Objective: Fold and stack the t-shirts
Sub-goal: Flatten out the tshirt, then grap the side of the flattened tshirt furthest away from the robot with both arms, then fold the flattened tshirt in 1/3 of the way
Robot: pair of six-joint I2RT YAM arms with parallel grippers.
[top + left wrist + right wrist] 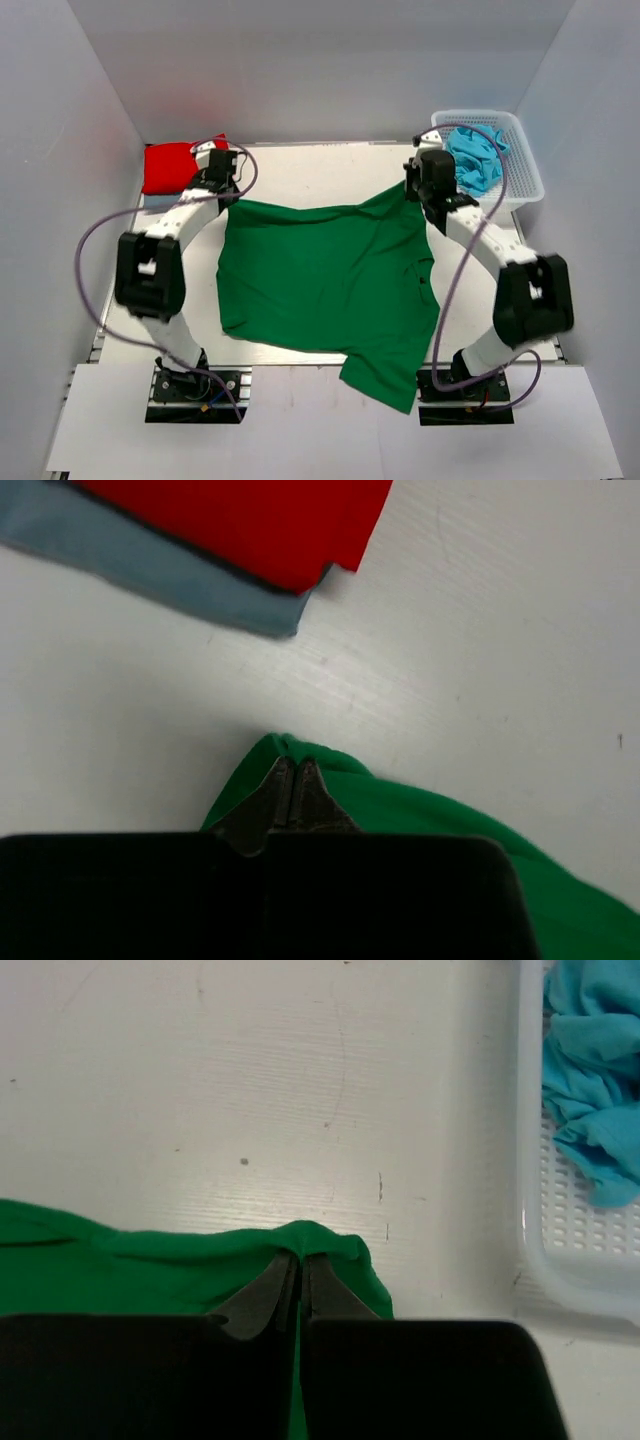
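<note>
A dark green t-shirt lies spread over the middle of the table, one sleeve hanging past the near edge. My left gripper is shut on its far left corner. My right gripper is shut on its far right corner. A folded red t-shirt lies at the far left, and in the left wrist view it rests on a pale blue one. A turquoise t-shirt lies crumpled in the basket; it also shows in the right wrist view.
A white plastic mesh basket stands at the far right corner, close to my right gripper; its rim shows in the right wrist view. Grey walls close in the table on three sides.
</note>
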